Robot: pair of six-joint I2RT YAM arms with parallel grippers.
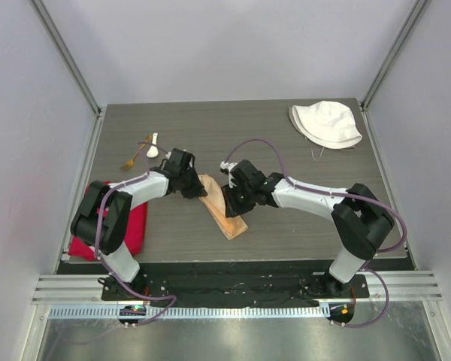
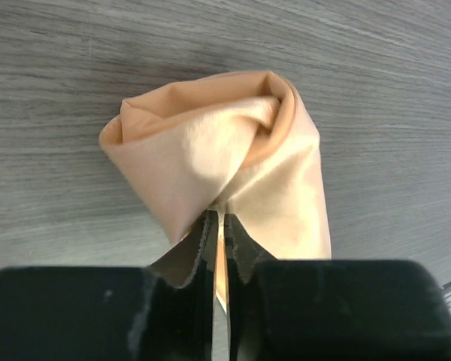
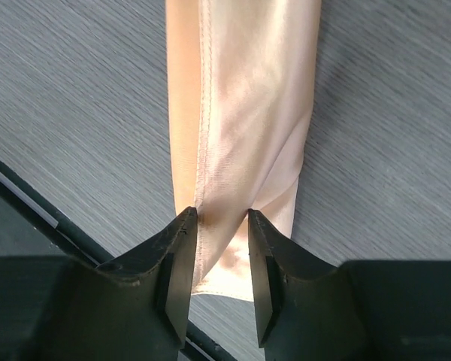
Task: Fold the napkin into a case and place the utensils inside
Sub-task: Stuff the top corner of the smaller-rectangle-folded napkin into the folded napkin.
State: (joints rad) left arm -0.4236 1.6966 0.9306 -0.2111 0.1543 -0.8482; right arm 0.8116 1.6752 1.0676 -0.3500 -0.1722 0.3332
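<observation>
The peach-orange napkin (image 1: pixel 231 220) lies as a narrow layered strip, slanting across the middle of the table. My left gripper (image 1: pixel 197 189) is at its far end. In the left wrist view that end of the napkin (image 2: pixel 210 150) rises in a rolled cone, and the left gripper (image 2: pixel 220 215) is shut on a thin layer of it. My right gripper (image 1: pixel 230 201) is over the strip's middle. In the right wrist view it (image 3: pixel 222 215) stands open, its tips on either side of a raised fold of the napkin (image 3: pixel 248 90). The white spoon (image 1: pixel 152 149) and gold fork (image 1: pixel 134 157) lie at the far left.
A bright red cloth (image 1: pixel 137 226) lies under the left arm at the table's near left. A white fabric hat (image 1: pixel 327 124) sits at the far right. The table's black front rail (image 3: pixel 30 207) runs along the near edge.
</observation>
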